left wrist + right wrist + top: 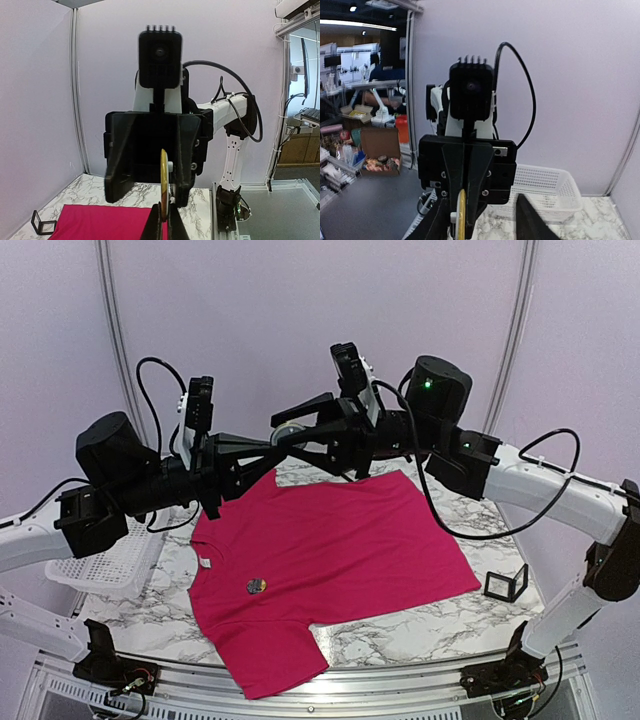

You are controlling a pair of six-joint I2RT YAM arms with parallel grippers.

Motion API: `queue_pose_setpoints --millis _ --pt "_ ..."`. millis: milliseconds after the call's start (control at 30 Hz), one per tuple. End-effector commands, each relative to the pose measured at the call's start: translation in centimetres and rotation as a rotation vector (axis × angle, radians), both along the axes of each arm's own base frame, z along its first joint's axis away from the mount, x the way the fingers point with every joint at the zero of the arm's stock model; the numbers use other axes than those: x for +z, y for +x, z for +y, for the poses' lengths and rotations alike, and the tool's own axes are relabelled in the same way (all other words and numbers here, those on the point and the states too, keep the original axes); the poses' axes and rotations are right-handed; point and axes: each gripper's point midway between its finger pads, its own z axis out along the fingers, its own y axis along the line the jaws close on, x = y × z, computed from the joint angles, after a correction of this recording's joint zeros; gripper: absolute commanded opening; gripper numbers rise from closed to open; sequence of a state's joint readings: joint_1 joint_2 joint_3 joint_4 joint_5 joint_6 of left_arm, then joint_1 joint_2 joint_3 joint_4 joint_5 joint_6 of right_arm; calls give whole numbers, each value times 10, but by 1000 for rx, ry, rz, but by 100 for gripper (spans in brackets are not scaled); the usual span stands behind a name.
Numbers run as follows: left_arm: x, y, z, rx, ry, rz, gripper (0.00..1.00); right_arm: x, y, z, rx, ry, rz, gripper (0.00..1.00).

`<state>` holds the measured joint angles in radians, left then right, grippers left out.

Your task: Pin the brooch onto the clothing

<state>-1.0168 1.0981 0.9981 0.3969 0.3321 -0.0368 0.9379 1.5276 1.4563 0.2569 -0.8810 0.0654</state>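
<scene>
The magenta-pink T-shirt (pixel 340 540) lies flat on the marble table and also shows low in the left wrist view (pixel 100 222). A small round badge (pixel 257 586) sits on its chest. Both arms are raised and meet above the shirt's far edge. My left gripper (pixel 165 207) is shut on a gold round brooch (pixel 164 172), held edge-on, with a small white part (pixel 171 166) on its back. The brooch also shows in the right wrist view (pixel 462 215). My right gripper (pixel 480 210) is open, its two fingers standing either side of the brooch, one finger (pixel 182 185) close beside it.
A white mesh basket (pixel 100 565) stands at the table's left edge and shows behind the left gripper in the right wrist view (pixel 545 185). A small black-framed clear box (pixel 506 583) sits on the right of the table. Arm cables hang over the shirt's far side.
</scene>
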Motion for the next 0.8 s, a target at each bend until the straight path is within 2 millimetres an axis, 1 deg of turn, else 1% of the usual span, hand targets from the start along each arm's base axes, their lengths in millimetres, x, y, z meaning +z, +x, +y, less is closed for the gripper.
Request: queue_pose_setpoints --millis 0,33,100,133,233,333,467,567,667,767 --pt "15 -1 9 31 -70 -32 0 1 3 1 -37 -8 -19 50" --pt "15 -1 10 37 -76 -29 0 2 3 0 -46 2 -23 55" --pt "16 1 11 45 -87 -24 0 8 0 -5 -53 25 -37 60" --pt "16 1 12 47 -94 -23 0 10 -1 -9 -60 35 -43 64" --pt "17 -1 15 47 -109 -21 0 9 -4 -18 -76 45 -50 67" --pt "20 -1 18 54 -125 -24 0 3 -4 -25 -111 50 -46 69" --pt "20 -1 20 59 -131 -27 0 2 4 -33 -190 78 -2 64" --pt "19 0 19 60 -129 -22 0 10 5 -36 -200 107 15 55" --pt "17 1 17 59 -128 -14 0 16 4 -33 -175 117 34 45" --pt "15 2 16 57 -124 -7 0 17 7 -26 -161 108 57 41"
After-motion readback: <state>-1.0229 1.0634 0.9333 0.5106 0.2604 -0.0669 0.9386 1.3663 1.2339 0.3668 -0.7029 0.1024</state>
